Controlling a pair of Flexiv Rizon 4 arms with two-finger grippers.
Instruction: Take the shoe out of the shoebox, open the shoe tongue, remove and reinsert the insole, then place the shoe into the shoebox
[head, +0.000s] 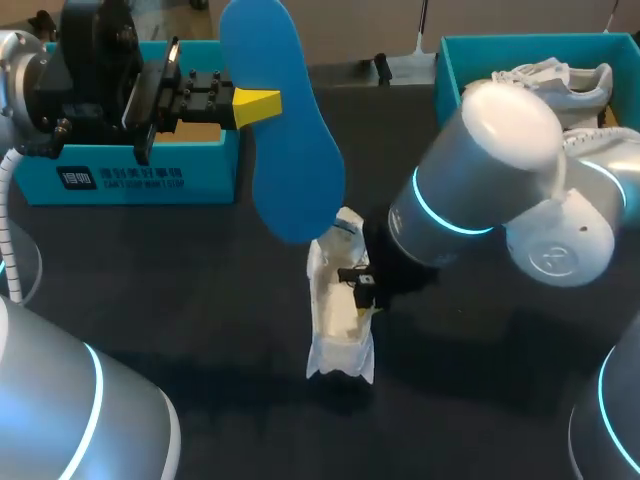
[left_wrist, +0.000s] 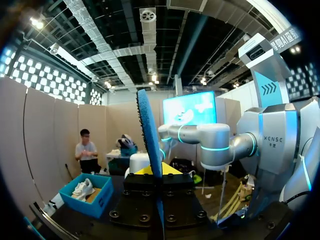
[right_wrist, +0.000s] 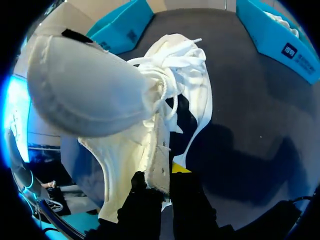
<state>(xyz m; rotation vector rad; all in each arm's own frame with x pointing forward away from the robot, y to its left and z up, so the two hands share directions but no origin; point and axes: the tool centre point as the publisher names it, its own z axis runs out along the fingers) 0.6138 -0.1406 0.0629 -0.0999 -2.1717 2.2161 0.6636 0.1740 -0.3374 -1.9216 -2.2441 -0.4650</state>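
Note:
My left gripper (head: 258, 103) is raised above the table's left side, shut on a blue insole (head: 285, 130) that hangs tilted toward the middle. In the left wrist view the insole (left_wrist: 150, 132) stands edge-on between that gripper's (left_wrist: 156, 172) fingers. A white shoe (head: 338, 310) lies on the dark table at the middle, under the insole's lower end. My right gripper (head: 365, 292) is shut on the shoe's side wall. In the right wrist view the shoe's tongue (right_wrist: 85, 85) is folded up and open, laces (right_wrist: 172, 62) loose, and the side wall is clamped in the right gripper (right_wrist: 162, 182).
A blue shoebox (head: 130, 175) stands at the back left, behind my left arm. A second blue shoebox (head: 455, 60) at the back right holds another white shoe (head: 560, 80). My right arm's thick elbow (head: 480, 180) hangs over the table's right half.

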